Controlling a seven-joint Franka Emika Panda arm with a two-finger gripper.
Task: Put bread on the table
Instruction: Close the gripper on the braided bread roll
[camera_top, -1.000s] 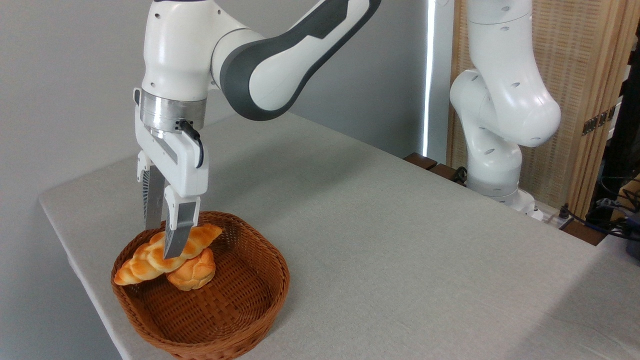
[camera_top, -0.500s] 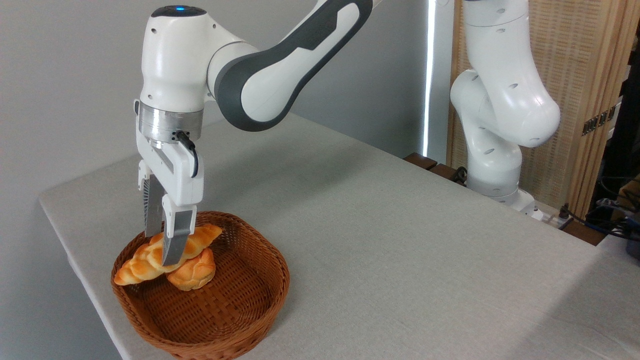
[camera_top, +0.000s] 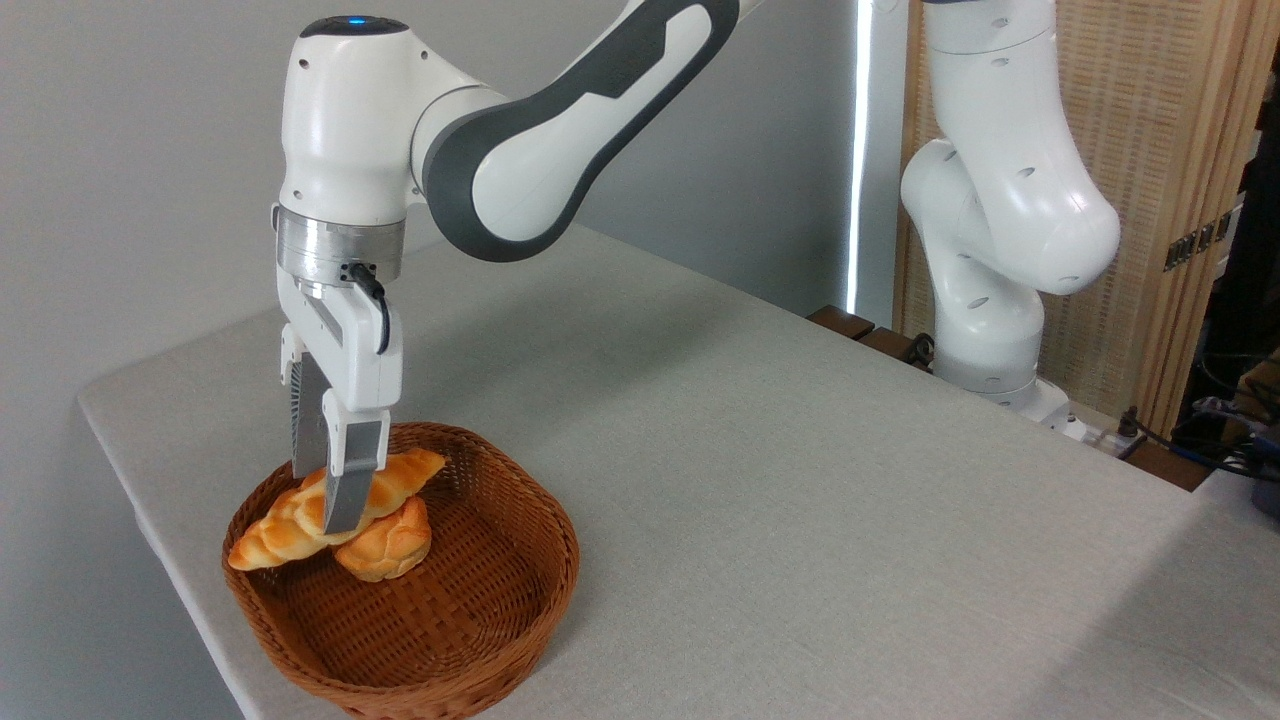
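Claw (camera_top: 325, 500) open around the bread (camera_top: 335, 505) mid-length, one finger either side, pointing straight down. Bread sits in the basket (camera_top: 480, 620) at its back-left, lying across a round bun (camera_top: 388, 545) just below the claw. Basket rim rings the claw closely. Table (camera_top: 780, 480) edge near on the left; wide bare cloth to the right.

My bread (camera_top: 300, 515), a long braided loaf of golden orange with tapered ends, lies slanted in the back-left part of a brown wicker basket, its right tip raised toward the back rim and its left tip low over the left wall. It rests across a small round bun. My table (camera_top: 760, 480) spreads wide under a light grey-beige cloth, its corner rounded.
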